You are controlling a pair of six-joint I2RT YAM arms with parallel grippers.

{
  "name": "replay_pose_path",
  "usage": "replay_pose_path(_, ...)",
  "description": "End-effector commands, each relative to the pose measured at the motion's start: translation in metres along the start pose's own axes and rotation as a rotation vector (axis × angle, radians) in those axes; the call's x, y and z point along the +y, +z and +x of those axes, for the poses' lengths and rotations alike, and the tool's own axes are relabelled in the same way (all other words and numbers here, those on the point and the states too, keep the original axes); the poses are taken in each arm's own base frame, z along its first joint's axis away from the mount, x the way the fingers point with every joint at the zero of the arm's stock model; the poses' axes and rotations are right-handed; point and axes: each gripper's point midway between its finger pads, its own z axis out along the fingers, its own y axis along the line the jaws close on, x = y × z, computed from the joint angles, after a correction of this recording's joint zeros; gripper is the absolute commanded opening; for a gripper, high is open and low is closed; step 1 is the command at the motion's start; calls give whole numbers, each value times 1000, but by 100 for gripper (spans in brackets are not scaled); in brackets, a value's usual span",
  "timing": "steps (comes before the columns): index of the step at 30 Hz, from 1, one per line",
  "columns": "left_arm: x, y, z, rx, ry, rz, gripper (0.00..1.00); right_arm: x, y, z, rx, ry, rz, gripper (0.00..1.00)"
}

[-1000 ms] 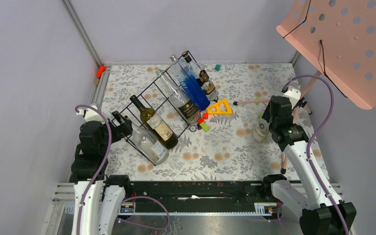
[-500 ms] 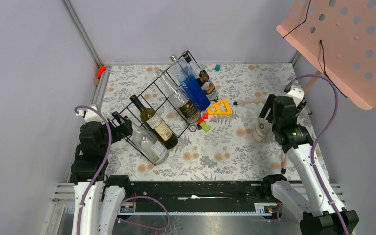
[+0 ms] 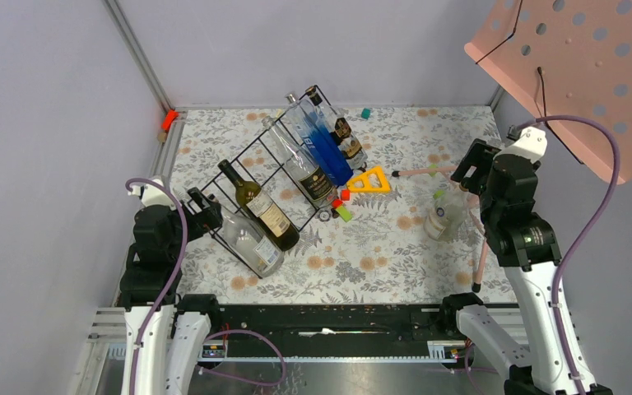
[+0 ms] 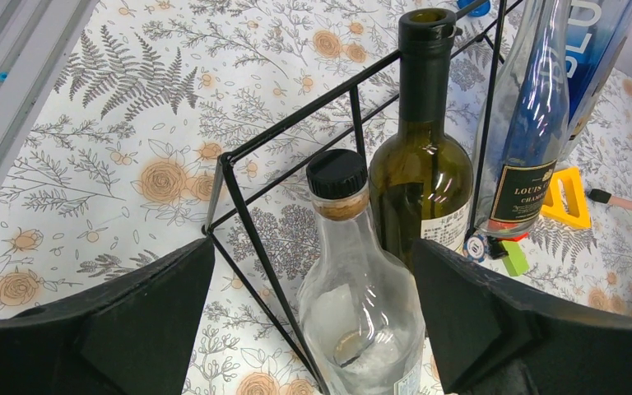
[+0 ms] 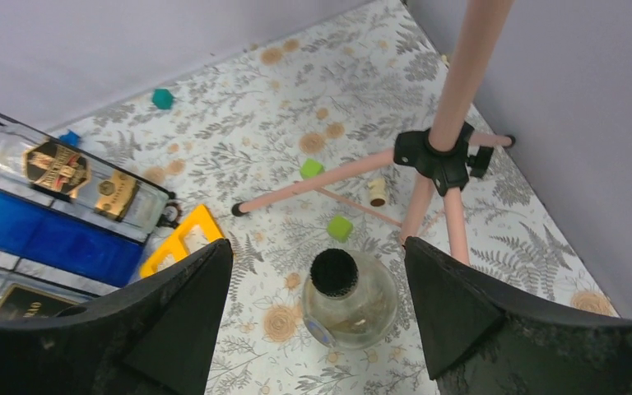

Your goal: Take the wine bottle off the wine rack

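Observation:
The black wire wine rack (image 3: 271, 160) lies across the mat's left-middle, holding several bottles. A dark green wine bottle (image 3: 259, 206) lies in it; it also shows in the left wrist view (image 4: 422, 169). A clear bottle with a black cap (image 4: 354, 271) lies beside it at the rack's near end (image 4: 243, 214). My left gripper (image 3: 206, 212) is open, with its jaws (image 4: 313, 247) either side of that clear bottle, apart from it. My right gripper (image 3: 471, 171) is open and raised above a second clear bottle (image 3: 442, 216), which stands upright on the mat (image 5: 347, 300) below the jaws (image 5: 319, 245).
A blue bottle (image 3: 322, 144) and other bottles fill the rack's far end. A yellow triangle (image 3: 369, 180) and small coloured blocks (image 3: 343, 211) lie beside the rack. The pink music stand (image 3: 592, 74) overhangs the right; its legs (image 5: 448, 156) spread just behind the standing bottle.
My right gripper has risen above the upright clear bottle, which stays on the mat. The left arm and the rack have not moved.

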Motion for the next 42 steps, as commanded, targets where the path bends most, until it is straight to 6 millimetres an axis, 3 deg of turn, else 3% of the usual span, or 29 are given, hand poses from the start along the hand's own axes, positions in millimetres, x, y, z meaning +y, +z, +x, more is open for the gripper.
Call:
replay_pose_path(1, -2, -1, -15, -74, -13, 5, 99, 16, -16, -22, -13, -18, -107, 84)
replay_pose_path(10, 0, -2, -17, -88, -16, -9, 99, 64, -33, -38, -5, -75, -287, 84)
replay_pose_path(17, 0, -6, -20, -107, -15, -6, 99, 153, -52, -22, 32, -171, -503, 83)
replay_pose_path(24, 6, -22, -32, -186, -32, -31, 99, 256, -83, 19, 125, -312, -772, 82)
replay_pose_path(30, 13, -29, -37, -216, -49, -70, 99, 340, -131, 61, 206, -391, -1044, 81)
replay_pose_path(35, 16, -31, -39, -231, -56, -84, 99, 388, -166, 87, 258, -426, -1187, 79)
replay_pose_path(42, 17, -37, -40, -246, -60, -88, 99, 435, -196, 118, 311, -460, -1307, 78)
